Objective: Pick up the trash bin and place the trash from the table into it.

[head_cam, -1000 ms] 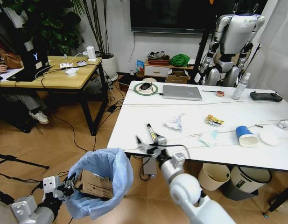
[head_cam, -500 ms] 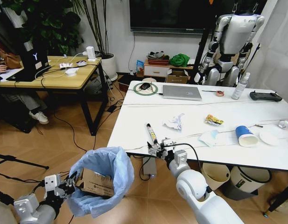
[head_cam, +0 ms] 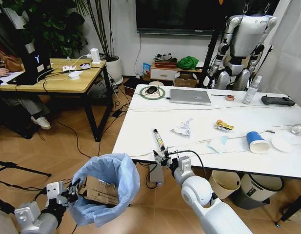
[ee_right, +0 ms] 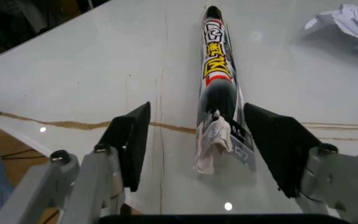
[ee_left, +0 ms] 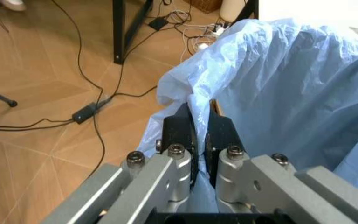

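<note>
The trash bin [head_cam: 107, 187], lined with a puffy light-blue bag [ee_left: 291, 88], hangs low at the left with torn brown cardboard [head_cam: 99, 192] inside. My left gripper [head_cam: 68, 193] [ee_left: 199, 116] is shut on the bin's rim and bag. At the white table's [head_cam: 140, 136] front edge, my right gripper [head_cam: 162, 157] [ee_right: 197, 112] stands open. Its fingers [ee_right: 132, 140] straddle the near end of a long black printed wrapper [head_cam: 158, 138] [ee_right: 219, 84]. Farther on lie crumpled paper [head_cam: 182, 127], a yellow snack wrapper [head_cam: 223, 126], a clear packet [head_cam: 218, 144], a blue paper cup [head_cam: 257, 142] and a white lid [head_cam: 281, 144].
A laptop [head_cam: 190, 96], a green ring [head_cam: 152, 92], a spray bottle [head_cam: 251, 90] and a black controller [head_cam: 278, 101] sit at the table's far side. Two other bins [head_cam: 223, 184] stand under it. A wooden desk [head_cam: 48, 78] is at the left, with cables on the floor.
My right gripper has come down and to the right until its open fingers sit around the black wrapper's near end. The left gripper and bin have barely moved.
</note>
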Controlling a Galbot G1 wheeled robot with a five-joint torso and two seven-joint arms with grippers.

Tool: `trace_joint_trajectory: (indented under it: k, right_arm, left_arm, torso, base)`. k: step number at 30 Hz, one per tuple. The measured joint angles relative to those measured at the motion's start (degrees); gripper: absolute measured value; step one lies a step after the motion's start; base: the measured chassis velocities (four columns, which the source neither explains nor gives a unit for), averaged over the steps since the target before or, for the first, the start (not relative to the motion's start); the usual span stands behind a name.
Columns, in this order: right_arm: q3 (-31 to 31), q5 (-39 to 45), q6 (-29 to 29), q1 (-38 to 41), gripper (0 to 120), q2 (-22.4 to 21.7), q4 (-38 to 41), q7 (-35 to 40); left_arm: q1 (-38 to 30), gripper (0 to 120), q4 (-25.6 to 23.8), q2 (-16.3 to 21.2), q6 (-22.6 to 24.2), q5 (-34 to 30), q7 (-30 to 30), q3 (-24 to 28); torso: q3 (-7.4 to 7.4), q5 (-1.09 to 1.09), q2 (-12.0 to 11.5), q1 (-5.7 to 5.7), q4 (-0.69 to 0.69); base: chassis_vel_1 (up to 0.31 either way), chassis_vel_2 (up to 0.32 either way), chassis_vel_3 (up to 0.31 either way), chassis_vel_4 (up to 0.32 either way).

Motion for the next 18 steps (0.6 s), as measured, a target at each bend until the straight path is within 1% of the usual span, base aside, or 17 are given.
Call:
trace_joint_trajectory:
  k: [1,3,4,5,6,8,9,12,13,14,16,18]
  right_arm:
    - [0.0,0.0,0.2,-0.1,50,0.0,0.0,-0.1]
    - [0.0,0.0,0.3,-0.1,45,0.0,-0.1,-0.1]
    - [0.0,0.0,0.3,-0.2,40,-0.1,-0.1,-0.1]
    - [0.0,0.0,0.3,-0.2,40,-0.1,-0.1,-0.1]
    - [-0.2,0.1,0.3,-0.2,33,-0.1,0.0,0.0]
    - [-0.5,0.2,0.3,-0.2,25,-0.1,0.2,0.1]
    - [-0.5,0.2,0.3,-0.2,23,-0.1,0.2,0.1]
    - [-0.5,0.3,0.4,0.0,9,0.0,-0.1,0.1]
    - [-0.5,0.3,0.4,0.0,9,0.0,-0.1,0.1]
    - [-0.5,0.2,0.5,0.1,4,-0.1,-0.2,0.0]
    - [-0.5,0.2,0.8,0.1,0,-0.1,-0.4,0.0]
    - [-0.5,0.2,0.9,0.1,0,-0.1,-0.5,0.0]
  left_arm:
    - [0.0,0,0.0,0.0,0.0,-0.1,0.0,0.0]
    - [0.0,0,0.0,0.1,0.0,-0.1,0.0,-0.1]
    - [0.0,0,0.1,0.1,0.0,-0.1,0.0,-0.1]
    - [0.0,0,0.1,0.1,0.0,-0.1,0.0,-0.1]
    - [-0.1,0,0.2,0.1,0.0,-0.1,0.0,-0.1]
    - [-0.2,0,0.3,0.2,0.0,-0.1,0.0,-0.1]
    - [-0.3,0,0.4,0.2,0.0,-0.1,0.0,-0.1]
    - [-0.4,0,0.5,0.3,0.0,-0.2,0.0,-0.2]
    - [-0.4,0,0.5,0.3,0.0,-0.2,0.0,-0.2]
    - [-0.4,0,0.5,0.3,0.0,-0.2,0.0,-0.3]
    - [-0.5,0,0.6,0.3,0.0,-0.3,0.0,-0.3]
    - [-0.5,0,0.7,0.3,0.0,-0.3,0.0,-0.3]
  torso:
    - [0.0,0.0,0.0,0.0,0.0]
    - [0.0,0.0,0.0,0.0,0.0]
    - [0.0,0.0,0.0,0.0,0.0]
    - [0.0,0.0,0.0,0.0,0.0]
    - [0.0,0.0,0.0,0.0,0.0]
    - [0.0,0.0,0.0,0.0,0.0]
    - [0.0,0.0,0.0,0.0,0.0]
    - [0.0,0.0,0.0,0.0,0.0]
    - [0.0,0.0,0.0,0.0,0.0]
    - [0.0,0.0,0.0,0.0,0.0]
    - [0.0,0.0,0.0,0.0,0.0]
    - [0.0,0.0,0.0,0.0,0.0]
  base:
    - [0.0,0.0,0.0,0.0]
    - [0.0,0.0,0.0,0.0]
    - [0.0,0.0,0.0,0.0]
    - [0.0,0.0,0.0,0.0]
    - [0.0,0.0,0.0,0.0]
    - [0.0,0.0,0.0,0.0]
    - [0.0,0.0,0.0,0.0]
    - [0.0,0.0,0.0,0.0]
    - [0.0,0.0,0.0,0.0]
    - [0.0,0.0,0.0,0.0]
    - [0.0,0.0,0.0,0.0]
    - [0.0,0.0,0.0,0.0]
